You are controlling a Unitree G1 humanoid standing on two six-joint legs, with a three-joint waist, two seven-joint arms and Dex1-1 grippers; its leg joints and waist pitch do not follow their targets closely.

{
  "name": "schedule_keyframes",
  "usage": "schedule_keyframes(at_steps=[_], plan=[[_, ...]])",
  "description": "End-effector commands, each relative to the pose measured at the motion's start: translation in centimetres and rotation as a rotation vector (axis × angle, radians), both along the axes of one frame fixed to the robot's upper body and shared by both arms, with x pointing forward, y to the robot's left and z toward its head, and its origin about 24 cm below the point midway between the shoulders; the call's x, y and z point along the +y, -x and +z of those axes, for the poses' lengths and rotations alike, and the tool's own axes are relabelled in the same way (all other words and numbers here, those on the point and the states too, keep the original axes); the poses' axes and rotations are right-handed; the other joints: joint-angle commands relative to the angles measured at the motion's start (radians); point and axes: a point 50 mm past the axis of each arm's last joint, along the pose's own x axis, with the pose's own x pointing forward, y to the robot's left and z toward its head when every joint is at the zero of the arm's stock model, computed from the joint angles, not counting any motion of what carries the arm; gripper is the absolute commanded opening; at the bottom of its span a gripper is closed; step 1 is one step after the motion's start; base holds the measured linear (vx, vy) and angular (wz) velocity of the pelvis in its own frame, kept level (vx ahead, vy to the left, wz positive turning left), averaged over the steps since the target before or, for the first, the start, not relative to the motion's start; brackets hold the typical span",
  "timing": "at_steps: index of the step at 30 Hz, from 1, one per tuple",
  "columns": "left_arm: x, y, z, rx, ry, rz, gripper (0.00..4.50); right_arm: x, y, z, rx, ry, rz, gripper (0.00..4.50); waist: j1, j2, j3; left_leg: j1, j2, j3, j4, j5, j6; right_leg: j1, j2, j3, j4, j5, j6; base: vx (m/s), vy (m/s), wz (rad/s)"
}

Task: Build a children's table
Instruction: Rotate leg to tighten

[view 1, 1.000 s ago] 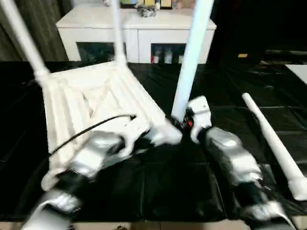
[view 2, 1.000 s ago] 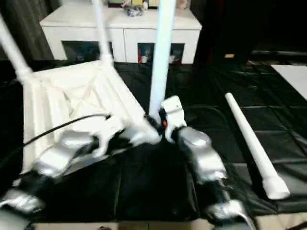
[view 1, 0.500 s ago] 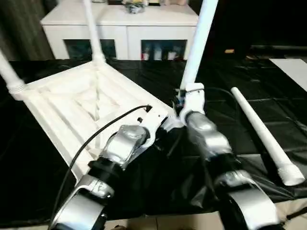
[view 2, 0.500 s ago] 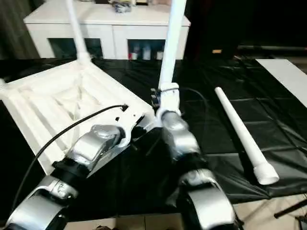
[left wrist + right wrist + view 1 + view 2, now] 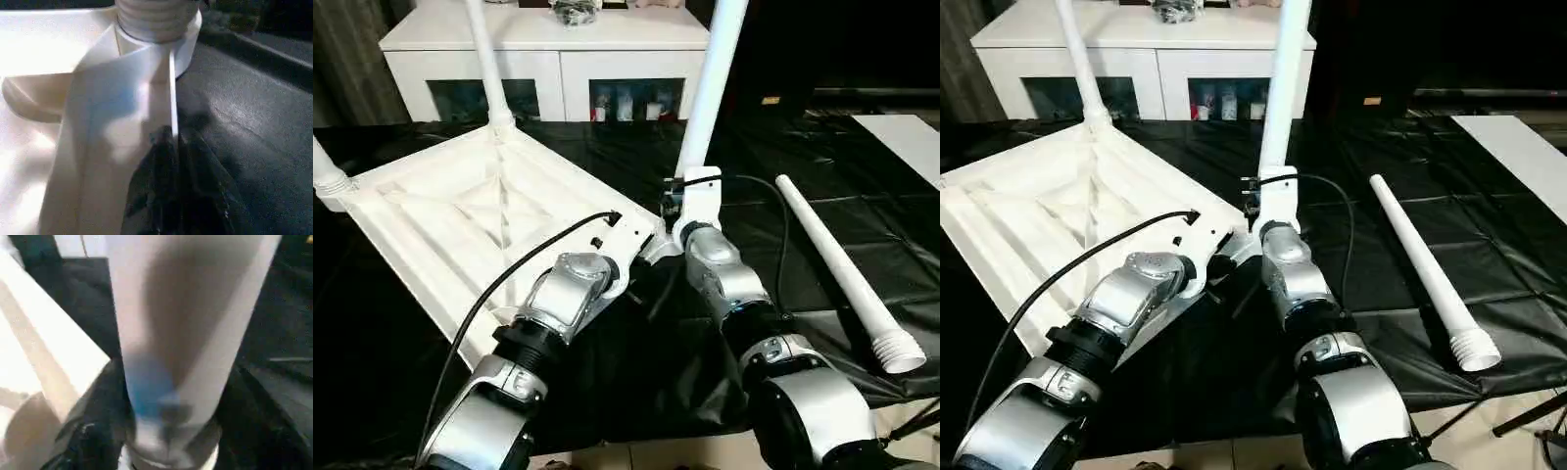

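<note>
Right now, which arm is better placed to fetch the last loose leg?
Right, probably. The loose leg lies on the black cover on the right arm's side; the left gripper is pinched on the tabletop's rim.

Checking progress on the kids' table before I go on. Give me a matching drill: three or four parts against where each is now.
1. loose leg
2. near leg
3. table top
4. cabinet

a. upside down, ribs showing
b. behind the work table
c. upright in a corner socket
d. lying on the black cover

Pairs: 1-d, 2-c, 3-a, 4-b
</note>
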Motion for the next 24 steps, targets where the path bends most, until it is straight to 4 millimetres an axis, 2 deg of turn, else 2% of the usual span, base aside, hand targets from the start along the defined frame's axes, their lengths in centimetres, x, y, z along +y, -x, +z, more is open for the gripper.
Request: schedule_keyframes(at_steps=[1, 2, 3, 5, 6, 7, 8, 9, 10, 11, 14, 15, 16, 17, 18, 19, 20, 21, 22, 23, 24], plan=[[-0.6, -0.7, 3.0, -0.142, 0.032, -0.082, 0.00, -0.6, 0.7, -1.6, 0.070, -0.021, 0.018, 2.91, 0.003, 0.007, -0.066, 0.036, 0.104, -0.066, -0.108, -0.455, -0.080, 0.014, -0.084, 0.043, -0.056, -0.197, -0.174, 0.000, 0.000, 0.00], [-0.4, -0.7, 3.1, -0.167, 0.029, -0.115, 0.00, -0.9, 0.6, -1.2, 0.045, -0.025, 0.027, 2.98, 0.010, 0.006, -0.066, 0.036, 0.104, -0.058, -0.104, -0.399, -0.056, 0.009, -0.082, 0.044, -0.059, -0.168, -0.182, 0.000, 0.000, 0.00], [0.7, -0.7, 3.0, -0.162, 0.026, -0.130, 0.00, -1.5, 0.6, -0.2, -0.025, -0.053, 0.077, 3.10, 0.014, 0.002, -0.071, 0.035, 0.104, -0.052, -0.096, -0.340, -0.027, 0.014, -0.083, 0.046, -0.055, -0.135, -0.191, 0.000, 0.000, 0.00], [0.9, -0.6, 3.1, -0.180, 0.020, -0.162, 0.00, -1.8, 0.6, 0.1, -0.042, -0.055, 0.081, 3.22, 0.021, -0.001, -0.073, 0.036, 0.106, -0.042, -0.090, -0.279, 0.015, 0.007, -0.079, 0.046, -0.055, -0.144, -0.208, 0.000, 0.000, 0.00], [1.1, -0.4, 3.0, -0.178, 0.019, -0.180, 0.00, -2.1, 0.7, 0.4, -0.064, -0.059, 0.087, 3.29, 0.028, 0.003, -0.070, 0.038, 0.108, -0.040, -0.091, -0.288, 0.018, 0.003, -0.079, 0.047, -0.061, -0.182, -0.209, 0.000, 0.000, 0.00], [1.3, -0.2, 3.0, -0.189, 0.016, -0.220, 0.00, -2.6, 0.9, 0.7, -0.091, -0.056, 0.111, 3.40, 0.032, 0.006, -0.072, 0.037, 0.109, -0.036, -0.090, -0.306, 0.007, -0.001, -0.076, 0.046, -0.060, -0.224, -0.200, 0.000, 0.000, 0.00], [2.1, 0.2, 2.6, -0.164, 0.019, -0.257, 0.00, -3.4, 1.8, 1.5, -0.146, -0.064, 0.189, 3.52, 0.038, 0.006, -0.075, 0.036, 0.111, -0.035, -0.092, -0.284, -0.004, 0.001, -0.070, 0.043, -0.055, -0.205, -0.185, 0.052, -0.042, 0.01], [2.1, 0.2, 2.6, -0.164, 0.019, -0.257, 0.00, -3.4, 1.8, 1.5, -0.146, -0.064, 0.189, 3.52, 0.048, 0.006, -0.075, 0.039, 0.114, -0.034, -0.094, -0.264, -0.001, 0.005, -0.068, 0.042, -0.053, -0.174, -0.172, 0.000, 0.000, 0.00], [2.5, 0.5, 2.5, -0.166, 0.025, -0.304, 0.00, -3.9, 2.5, 1.8, -0.166, -0.059, 0.232, 3.67, 0.051, 0.006, -0.080, 0.038, 0.113, -0.033, -0.090, -0.205, 0.006, 0.007, -0.062, 0.041, -0.037, -0.078, -0.179, 0.074, -0.028, 0.01], [2.5, 0.5, 2.5, -0.166, 0.025, -0.304, 0.00, -3.9, 2.5, 1.8, -0.166, -0.059, 0.232, 3.74, 0.055, 0.006, -0.083, 0.038, 0.109, -0.028, -0.083, -0.144, 0.024, 0.007, -0.058, 0.040, -0.026, 0.006, -0.200, 0.079, -0.015, 0.01], [3.0, 1.3, 2.1, -0.158, 0.026, -0.409, 0.00, -5.1, 3.9, 1.5, -0.144, -0.013, 0.339, 4.05, 0.059, 0.002, -0.085, 0.027, 0.104, -0.025, -0.069, -0.073, 0.069, 0.018, -0.064, 0.041, -0.009, 0.113, -0.246, 0.066, -0.009, 0.00], [3.2, 1.5, 2.1, -0.150, 0.031, -0.434, 0.00, -5.4, 4.2, 1.4, -0.139, 0.005, 0.362, 4.12, 0.062, 0.002, -0.085, 0.027, 0.105, -0.026, -0.068, -0.067, 0.078, 0.022, -0.065, 0.041, -0.009, 0.119, -0.248, 0.078, -0.006, -0.01], [3.3, 1.8, 2.0, -0.150, 0.019, -0.473, 0.00, -5.8, 4.7, 1.2, -0.128, 0.013, 0.407, 4.12, 0.062, 0.002, -0.086, 0.029, 0.106, -0.024, -0.065, -0.054, 0.090, 0.020, -0.066, 0.042, -0.005, 0.138, -0.258, 0.000, 0.000, 0.00], [3.5, 2.1, 2.0, -0.148, 0.013, -0.514, 0.00, -6.2, 5.0, 1.2, -0.126, 0.016, 0.439, 4.25, 0.065, 0.003, -0.086, 0.031, 0.106, -0.023, -0.063, -0.058, 0.099, 0.021, -0.066, 0.042, -0.006, 0.128, -0.263, 0.000, 0.000, 0.00], [3.6, 2.4, 1.9, -0.139, 0.012, -0.544, 0.00, -6.5, 5.3, 1.2, -0.118, 0.019, 0.471, 4.38, 0.069, 0.010, -0.084, 0.030, 0.107, -0.025, -0.064, -0.072, 0.101, 0.022, -0.067, 0.042, -0.008, 0.104, -0.263, 0.000, 0.000, 0.00], [3.8, 2.6, 2.0, -0.135, 0.016, -0.565, 0.00, -6.9, 5.8, 1.1, -0.108, 0.037, 0.526, 4.47, 0.072, 0.009, -0.084, 0.032, 0.109, -0.026, -0.065, -0.082, 0.098, 0.022, -0.065, 0.041, -0.010, 0.088, -0.261, 0.000, 0.000, 0.00], [4.0, 2.8, 2.3, -0.124, 0.045, -0.580, 0.00, -7.5, 6.3, 1.1, -0.089, 0.061, 0.572, 4.47, 0.076, 0.014, -0.081, 0.035, 0.111, -0.026, -0.068, -0.101, 0.085, 0.020, -0.061, 0.040, -0.010, 0.060, -0.257, 0.000, 0.000, 0.00], [4.0, 2.8, 2.3, -0.124, 0.045, -0.580, 0.00, -7.5, 6.3, 1.1, -0.089, 0.061, 0.572, 4.47, 0.078, 0.012, -0.080, 0.037, 0.112, -0.026, -0.070, -0.114, 0.076, 0.019, -0.061, 0.039, -0.012, 0.043, -0.255, 0.000, 0.000, 0.00], [4.3, 2.9, 2.6, -0.120, 0.074, -0.600, 0.00, -8.3, 7.1, 1.2, -0.066, 0.090, 0.638, 4.47, 0.076, 0.012, -0.076, 0.036, 0.111, -0.026, -0.074, -0.150, 0.056, 0.018, -0.059, 0.040, -0.016, 0.003, -0.254, 0.000, 0.000, 0.00], [4.3, 2.9, 2.6, -0.120, 0.074, -0.600, 0.00, -8.3, 7.1, 1.2, -0.066, 0.090, 0.638, 4.47, 0.079, 0.013, -0.074, 0.041, 0.113, -0.026, -0.078, -0.203, 0.033, 0.016, -0.060, 0.041, -0.022, -0.048, -0.249, 0.000, 0.000, 0.00], [4.5, 2.9, 2.7, -0.120, 0.078, -0.607, 0.00, -8.7, 7.3, 1.3, -0.053, 0.096, 0.661, 4.47, 0.077, 0.011, -0.073, 0.041, 0.112, -0.026, -0.079, -0.222, 0.022, 0.016, -0.062, 0.042, -0.023, -0.066, -0.248, 0.000, 0.000, 0.00]])
